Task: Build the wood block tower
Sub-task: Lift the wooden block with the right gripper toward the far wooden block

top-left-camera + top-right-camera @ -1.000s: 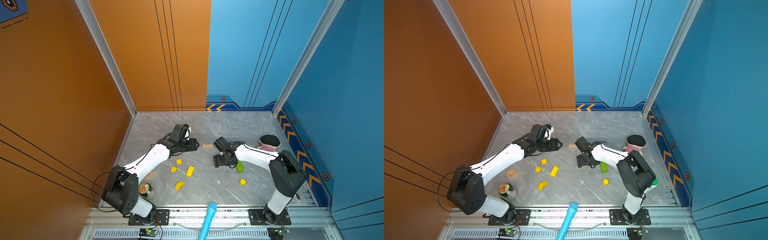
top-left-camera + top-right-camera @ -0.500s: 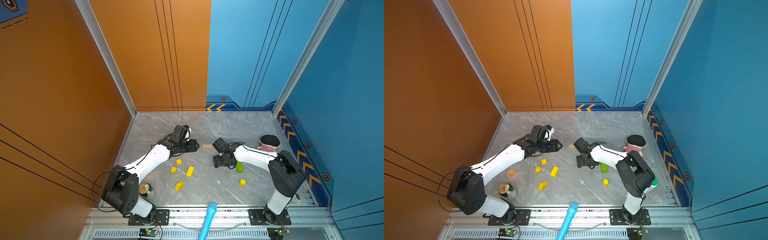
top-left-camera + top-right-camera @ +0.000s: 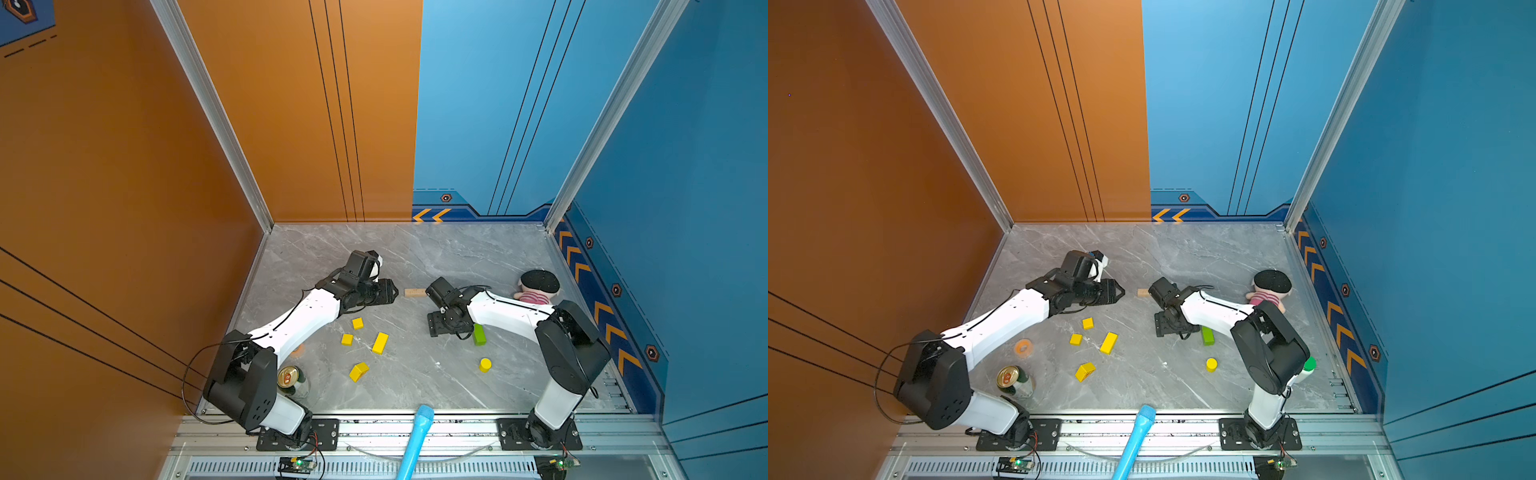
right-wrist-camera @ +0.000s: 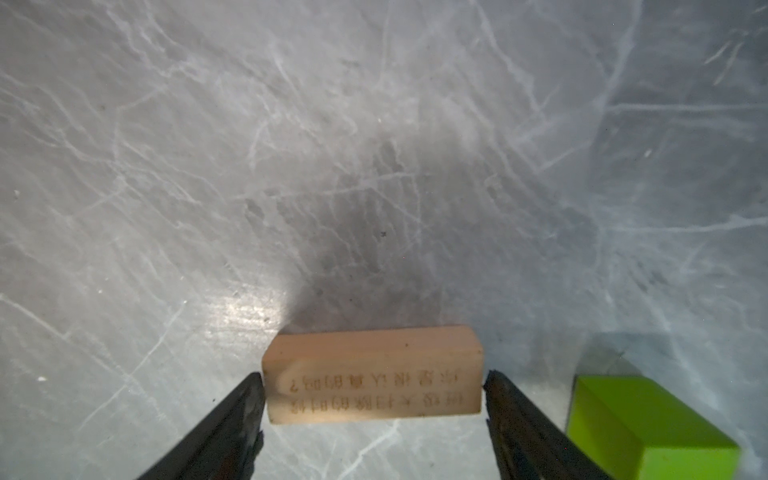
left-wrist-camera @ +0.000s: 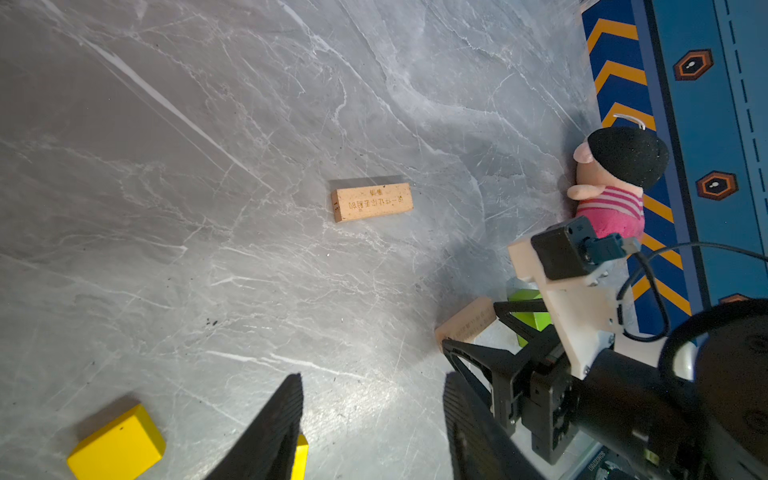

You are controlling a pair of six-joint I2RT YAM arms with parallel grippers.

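Between the tips of my right gripper (image 4: 372, 388): a tan plank (image 4: 374, 365), printed face up. Both tips press on its short ends, so I am clamped on it lengthwise. I cannot tell whether it has left the surface (image 4: 291, 145).
Beside that grip: a green bar (image 4: 648, 428), lower right of the wrist frame, apart from the plank.
Left gripper (image 5: 372, 378): fingers apart, nothing between them.
Ahead of the left gripper: the second tan plank (image 5: 372, 201) lies flat at mid-frame. Its long axis runs across the frame, roughly in line with the finger gap.
Top view: that second plank lies between my two arms, just right of the left gripper and up-left of the right one.
Nearer arm: the left, I judge; my right would carry its plank up-left to join it.
Tower: nothing stacked yet; yellow blocks (image 3: 380, 343) lie scattered at lower centre.
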